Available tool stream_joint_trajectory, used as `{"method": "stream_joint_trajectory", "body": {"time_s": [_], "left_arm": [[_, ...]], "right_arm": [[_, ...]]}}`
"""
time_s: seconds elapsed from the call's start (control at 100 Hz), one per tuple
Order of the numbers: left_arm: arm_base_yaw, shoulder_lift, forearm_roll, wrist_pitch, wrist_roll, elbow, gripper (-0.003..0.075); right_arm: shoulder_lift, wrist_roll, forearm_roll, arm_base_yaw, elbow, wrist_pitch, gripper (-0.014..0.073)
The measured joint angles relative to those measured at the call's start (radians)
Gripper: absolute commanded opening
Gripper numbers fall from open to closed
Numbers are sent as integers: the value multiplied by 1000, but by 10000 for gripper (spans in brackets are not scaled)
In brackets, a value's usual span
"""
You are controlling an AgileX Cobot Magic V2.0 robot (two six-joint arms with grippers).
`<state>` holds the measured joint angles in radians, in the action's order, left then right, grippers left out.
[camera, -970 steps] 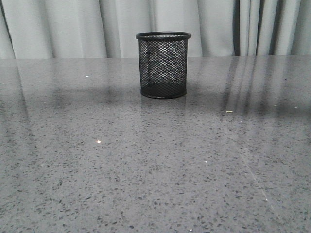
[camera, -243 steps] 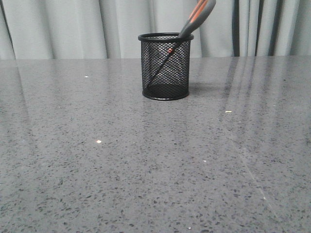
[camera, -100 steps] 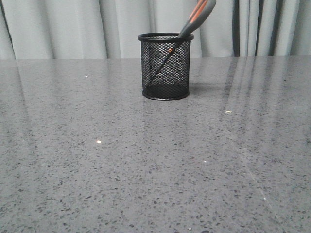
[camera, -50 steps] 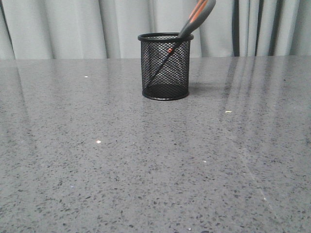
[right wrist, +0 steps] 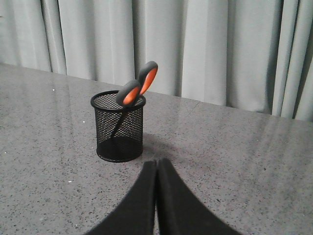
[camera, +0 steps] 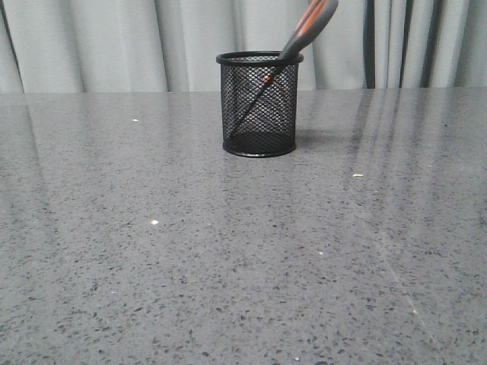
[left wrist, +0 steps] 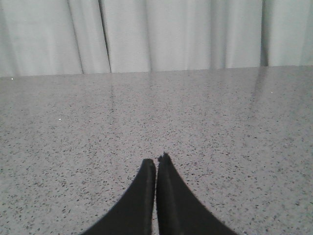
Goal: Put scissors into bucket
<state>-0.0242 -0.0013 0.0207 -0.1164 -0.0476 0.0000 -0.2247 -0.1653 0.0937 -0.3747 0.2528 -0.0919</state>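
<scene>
- We see the bucket (camera: 259, 103), a small cylinder of black wire mesh with a solid black rim and base, standing upright on the table (camera: 228, 251) toward its far side, in front of the curtain (camera: 114, 42).
- The scissors (camera: 300, 30) stand inside the bucket, blades down and tilted: the dark blades run diagonally behind the mesh, the orange pivot shows through it just below the rim, and the grey oval handle loops lined in orange lean out over the rim on the right.
- The table is a glossy grey stone-like slab, finely speckled, with soft reflections of the curtain folds.
- The curtain is pale, hanging in vertical pleats.
- Our left gripper (left wrist: 156, 161) shows two smooth, tapering black fingers pressed together with nothing between them, above bare tabletop.
- Our right gripper (right wrist: 156, 162) is likewise closed on nothing, its fingers meeting along a thin seam, near the bucket but apart from it.
</scene>
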Motion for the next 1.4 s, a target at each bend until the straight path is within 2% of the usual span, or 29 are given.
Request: {"method": "stream_joint_trajectory", "body": {"time_s": [0.43, 0.7, 0.84, 1.07, 1.4], "left_arm": [[0, 0, 0, 0, 0, 0, -20], [0, 0, 0, 0, 0, 0, -20], [0, 0, 0, 0, 0, 0, -20], [0, 0, 0, 0, 0, 0, -20], [0, 0, 0, 0, 0, 0, -20]], "right_arm": [[0, 0, -28, 18, -29, 31, -46], [50, 72, -38, 265, -199, 104, -46], [160, 78, -42, 327, -267, 92, -46], [232, 81, -71, 348, -267, -58, -46], [234, 81, -86, 348, -267, -64, -46]]}}
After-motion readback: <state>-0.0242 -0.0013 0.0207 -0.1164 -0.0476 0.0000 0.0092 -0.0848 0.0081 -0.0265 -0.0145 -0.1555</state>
